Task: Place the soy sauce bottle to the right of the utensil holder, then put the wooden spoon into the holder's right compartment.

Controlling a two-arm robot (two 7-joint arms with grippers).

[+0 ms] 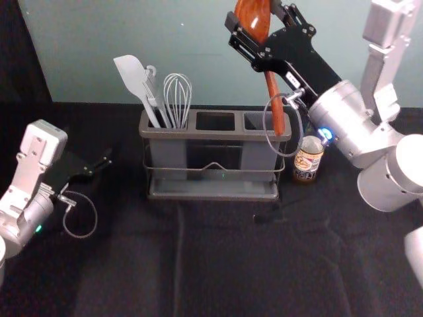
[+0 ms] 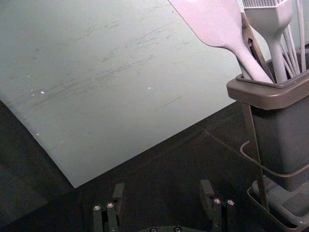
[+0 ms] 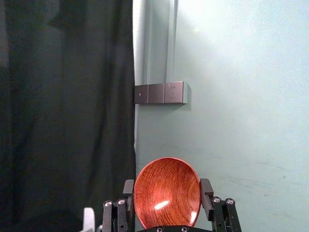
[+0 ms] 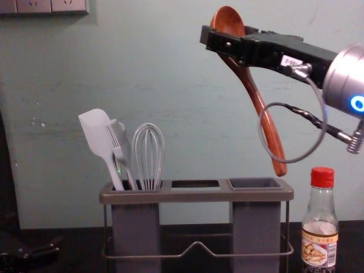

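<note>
My right gripper (image 1: 256, 41) is shut on the wooden spoon (image 1: 272, 92) near its bowl, high above the right end of the utensil holder (image 1: 213, 136). In the chest view the spoon (image 4: 257, 99) slants, bowl up, its handle tip just above and near the right compartment (image 4: 256, 183). The right wrist view shows the spoon's bowl (image 3: 166, 191) between the fingers of the right gripper (image 3: 166, 198). The soy sauce bottle (image 4: 320, 227), red-capped, stands upright right of the holder. My left gripper (image 1: 106, 162) is idle at the left; its fingers stand apart in its wrist view (image 2: 161, 193).
A white spatula (image 4: 96, 133), a brush and a whisk (image 4: 149, 153) stand in the holder's left compartment. Behind the black-covered table (image 1: 218, 264) rises a pale wall, with a socket strip (image 3: 159, 93) on it. A cable loop hangs from the right arm near the holder's right end.
</note>
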